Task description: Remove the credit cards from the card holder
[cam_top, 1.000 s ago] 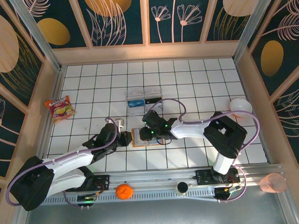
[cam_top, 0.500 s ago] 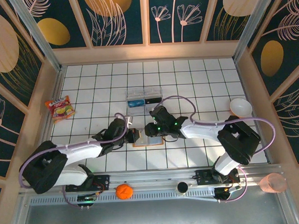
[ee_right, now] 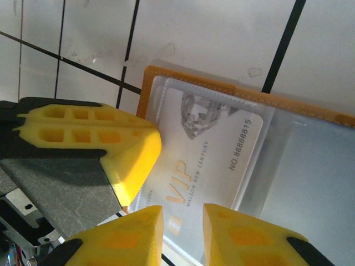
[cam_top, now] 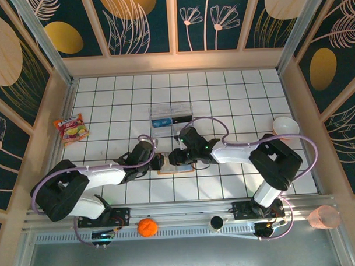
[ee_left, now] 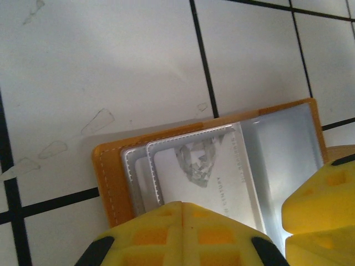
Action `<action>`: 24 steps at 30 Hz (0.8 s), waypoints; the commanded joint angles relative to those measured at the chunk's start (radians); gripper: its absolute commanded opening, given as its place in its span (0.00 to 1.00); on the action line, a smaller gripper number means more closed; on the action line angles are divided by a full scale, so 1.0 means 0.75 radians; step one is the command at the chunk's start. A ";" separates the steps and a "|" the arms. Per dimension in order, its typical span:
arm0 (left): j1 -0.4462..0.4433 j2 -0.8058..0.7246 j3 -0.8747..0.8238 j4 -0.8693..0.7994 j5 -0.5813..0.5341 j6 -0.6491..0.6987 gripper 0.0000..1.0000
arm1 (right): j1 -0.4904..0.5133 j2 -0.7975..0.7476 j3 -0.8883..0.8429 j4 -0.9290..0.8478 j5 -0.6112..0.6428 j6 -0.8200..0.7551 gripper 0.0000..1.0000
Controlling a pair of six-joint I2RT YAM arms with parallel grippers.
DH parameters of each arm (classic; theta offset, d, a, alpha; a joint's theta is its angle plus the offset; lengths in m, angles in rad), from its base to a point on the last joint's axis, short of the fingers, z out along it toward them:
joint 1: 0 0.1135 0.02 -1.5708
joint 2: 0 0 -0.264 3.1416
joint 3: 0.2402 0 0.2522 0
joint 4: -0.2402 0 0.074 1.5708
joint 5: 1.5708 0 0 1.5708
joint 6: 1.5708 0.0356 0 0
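Small orange-tan leather card holder (ee_left: 108,183) lies open and flat on the white, black-gridded tile worktop (cam_top: 106,100), directly under the tips of both hands.

One pale silver-white plastic credit card (ee_right: 213,147), printed "VIP" with a number, sits in a clear inner pocket, most of its face showing. A second clear sleeve edge shows just beside it, on the side nearer the holder's stitched border.

Right hand (ee_right: 182,215): yellow fingers narrowly parted, poised over the near end of the card. The card's face runs into the gap between them. Contact with the card cannot be made out.

Left hand (ee_left: 269,213): both fingers, shut together, cover the near end of the card. Whether it clamps the holder I cannot tell. From the right wrist, one of the left hand's yellow fingers (ee_right: 91,133) lies over the holder's outer edge.

From the top camera the two hands meet tip to tip over the holder.

Farther out:
- Clear rectangular plastic box (cam_top: 171,117), just beyond both hands.
- Red-and-yellow snack packet (cam_top: 72,128), well out past the left hand.
- White bowl (cam_top: 286,127), well out past the right hand.
- Round orange fruit (cam_top: 147,227), behind the hands, by the arm bases.
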 commanded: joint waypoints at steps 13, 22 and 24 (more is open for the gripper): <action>-0.004 -0.053 -0.091 -0.034 0.014 -0.014 0.00 | -0.010 0.091 0.026 0.035 -0.026 0.007 0.26; -0.003 -0.035 -0.091 -0.010 0.017 -0.012 0.00 | 0.023 0.068 0.031 -0.096 0.161 -0.007 0.25; -0.003 -0.037 -0.091 -0.011 0.012 -0.011 0.00 | 0.030 0.050 0.032 -0.128 0.218 -0.016 0.25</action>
